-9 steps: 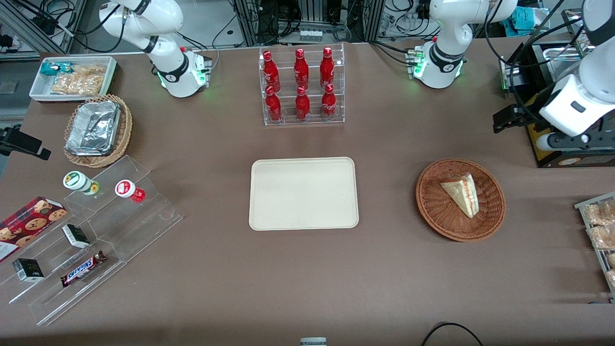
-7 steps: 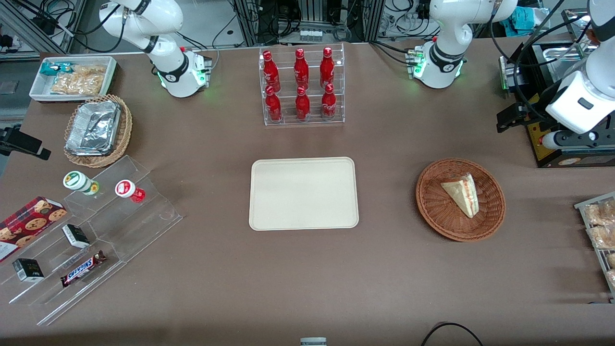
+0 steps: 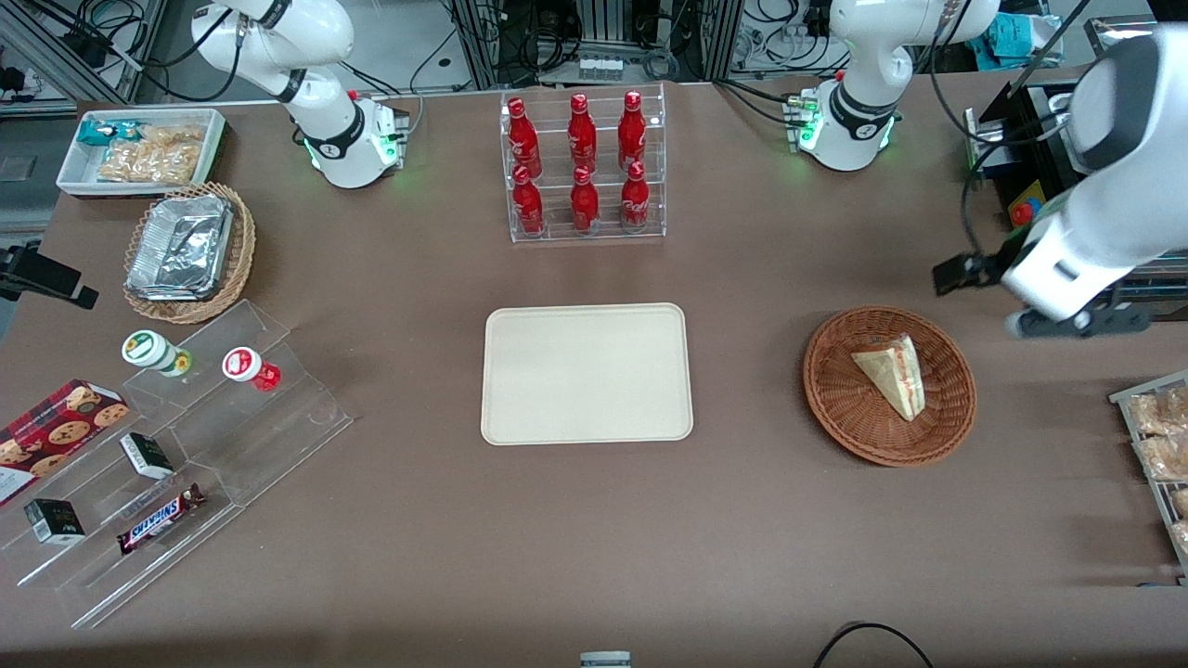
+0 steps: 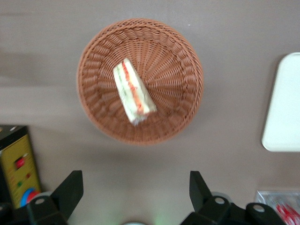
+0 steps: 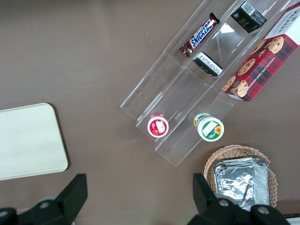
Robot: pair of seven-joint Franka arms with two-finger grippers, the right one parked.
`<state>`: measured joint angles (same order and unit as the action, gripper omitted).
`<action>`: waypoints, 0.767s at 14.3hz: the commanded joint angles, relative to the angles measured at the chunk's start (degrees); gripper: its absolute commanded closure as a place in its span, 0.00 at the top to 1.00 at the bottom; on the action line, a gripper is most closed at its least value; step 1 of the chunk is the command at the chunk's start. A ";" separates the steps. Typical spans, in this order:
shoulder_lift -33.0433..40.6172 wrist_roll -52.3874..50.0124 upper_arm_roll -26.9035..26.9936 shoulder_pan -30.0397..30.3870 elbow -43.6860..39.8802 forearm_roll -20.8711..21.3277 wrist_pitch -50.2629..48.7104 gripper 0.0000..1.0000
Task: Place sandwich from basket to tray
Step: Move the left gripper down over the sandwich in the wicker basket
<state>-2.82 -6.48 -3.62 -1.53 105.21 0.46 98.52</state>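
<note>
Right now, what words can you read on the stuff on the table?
"SNICKERS" on the candy bar on the clear stand.
Red bottles: white script, too small to read.
Cookie box: pictures of cookies, no words I can read.
Two small dark boxes, two cup lids: print too small.
Sandwich, basket, tray: no words.
The hand hangs open near the basket, above the table.
</note>
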 commanded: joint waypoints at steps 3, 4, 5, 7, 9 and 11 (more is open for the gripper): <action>1.59 -3.17 0.98 0.37 15.78 0.77 19.11 1.00; 1.67 -5.71 0.98 0.82 20.26 0.77 24.91 1.00; 1.59 -8.35 1.07 0.91 22.91 0.77 29.40 1.00; 0.19 -18.07 1.16 1.26 23.99 0.77 31.12 1.00; -0.96 -28.37 1.07 1.09 24.08 0.77 31.64 1.00; -2.80 -33.23 1.07 1.17 24.43 0.77 34.35 1.00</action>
<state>-4.44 -34.09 -2.39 -0.45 129.09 0.50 129.97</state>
